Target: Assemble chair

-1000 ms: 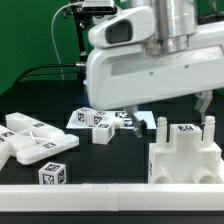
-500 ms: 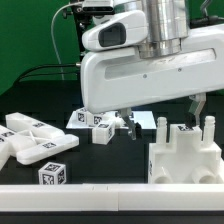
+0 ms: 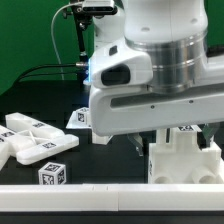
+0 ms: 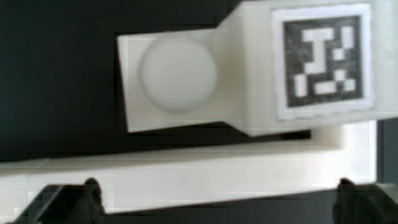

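Note:
The chair is in loose white tagged pieces. Flat panels point(image 3: 28, 140) and a small tagged cube point(image 3: 55, 174) lie at the exterior view's left. A chunky block with upright posts point(image 3: 186, 160) stands at the right, and one small piece point(image 3: 78, 117) shows beside the arm. The arm's big white body point(image 3: 150, 80) hides the middle pieces. In the wrist view my gripper point(image 4: 217, 205) is open, its dark fingertips point(image 4: 71, 200) wide apart with nothing between them. Beyond them sits a white tagged block point(image 4: 317, 60) with a round face point(image 4: 178, 75).
A long white rail point(image 3: 100, 196) runs along the table's front edge; in the wrist view it point(image 4: 178, 165) lies between my fingertips and the tagged block. Black cables point(image 3: 45, 70) hang before the green backdrop.
The arm has moved down in the exterior view, now covering the middle pieces and part of the post block. The jaws stay open.

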Tool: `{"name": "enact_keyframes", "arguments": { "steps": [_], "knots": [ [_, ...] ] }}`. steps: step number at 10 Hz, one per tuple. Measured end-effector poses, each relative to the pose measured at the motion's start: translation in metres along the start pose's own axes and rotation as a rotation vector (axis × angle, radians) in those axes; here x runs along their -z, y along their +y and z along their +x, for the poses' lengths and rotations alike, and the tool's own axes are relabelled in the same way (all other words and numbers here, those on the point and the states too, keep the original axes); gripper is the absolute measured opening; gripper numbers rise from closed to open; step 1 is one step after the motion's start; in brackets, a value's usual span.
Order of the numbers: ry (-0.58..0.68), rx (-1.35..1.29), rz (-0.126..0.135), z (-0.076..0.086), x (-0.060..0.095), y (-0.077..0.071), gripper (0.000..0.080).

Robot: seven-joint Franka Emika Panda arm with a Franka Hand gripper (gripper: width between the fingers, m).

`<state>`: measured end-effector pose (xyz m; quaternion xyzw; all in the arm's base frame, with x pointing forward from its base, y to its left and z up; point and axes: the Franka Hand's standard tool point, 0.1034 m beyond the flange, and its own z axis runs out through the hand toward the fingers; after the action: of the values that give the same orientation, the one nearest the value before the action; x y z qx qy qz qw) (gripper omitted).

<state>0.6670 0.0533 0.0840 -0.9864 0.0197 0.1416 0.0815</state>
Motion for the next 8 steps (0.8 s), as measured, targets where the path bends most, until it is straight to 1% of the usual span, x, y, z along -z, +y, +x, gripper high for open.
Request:
{"name": "enact_keyframes", "arguments": {
  "steps": [1, 2, 3, 4, 5, 6, 7, 8],
  "knots": [
    [-0.051, 0.0, 0.002, -0.004, -0.003, 0.0, 0.0649],
    [-0.14, 0.003, 0.006, -0.012, -0.007, 0.001, 0.0649],
    [-0.155, 0.005, 0.009, -0.007, -0.008, 0.001, 0.0649],
    [-0.14, 0.007, 0.008, -0.003, -0.008, 0.003, 0.0649],
    [-0.167, -0.009, 0.001, -0.005, -0.014, 0.014, 0.0649],
    [-0.179, -0.029, -0.004, -0.001, -0.022, 0.022, 0.0649],
    [-0.184, -0.041, -0.005, 0.001, -0.027, 0.024, 0.0649],
    [-0.187, -0.039, -0.006, 0.0, -0.031, 0.023, 0.0649]
  ]
}}
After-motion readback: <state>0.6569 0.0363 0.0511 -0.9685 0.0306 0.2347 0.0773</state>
